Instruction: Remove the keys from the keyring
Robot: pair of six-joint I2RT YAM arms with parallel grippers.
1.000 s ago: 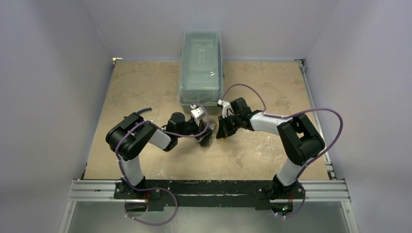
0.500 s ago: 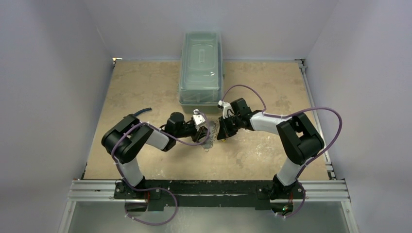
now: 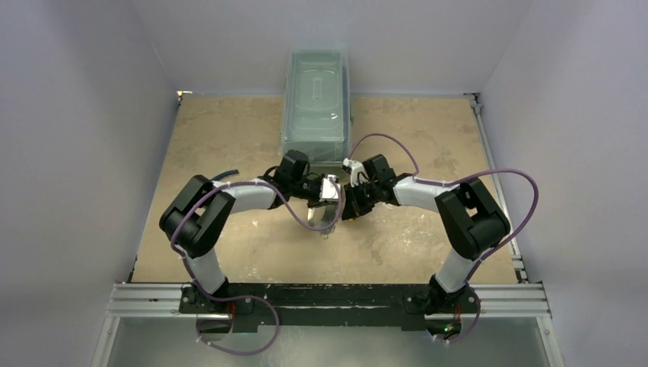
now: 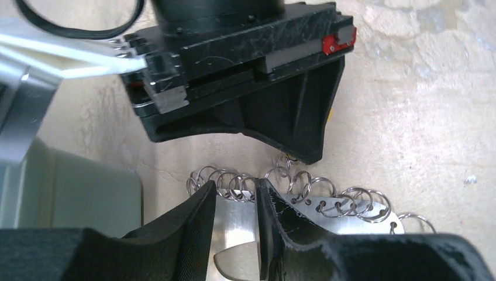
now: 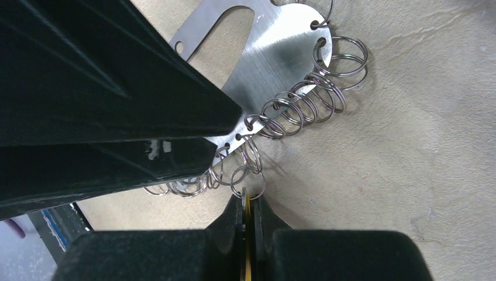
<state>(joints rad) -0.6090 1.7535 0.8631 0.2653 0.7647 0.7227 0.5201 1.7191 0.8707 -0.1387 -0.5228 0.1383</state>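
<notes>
- left gripper is opening at the keyring. Versus a second ago its fingers are in about the same spot, with the wrist swung round.
- keyring is showing as a flat silvery plate with a slot, with small split rings strung along one edge. It's sitting mid-table between the two grippers, now tipped so its face is flashing in the top view. Can't tell if its low edge is touching the table.
- right gripper is barely moving. It's pinching the yellow key edge-on, and that key's ring is looking still linked to the plate edge.
- other keys: not making any out in these views.
- my read: left is re-angling for a new grip on the plate against a fixed right hold, to work the yellow key's ring off. Nothing's off yet.
</notes>
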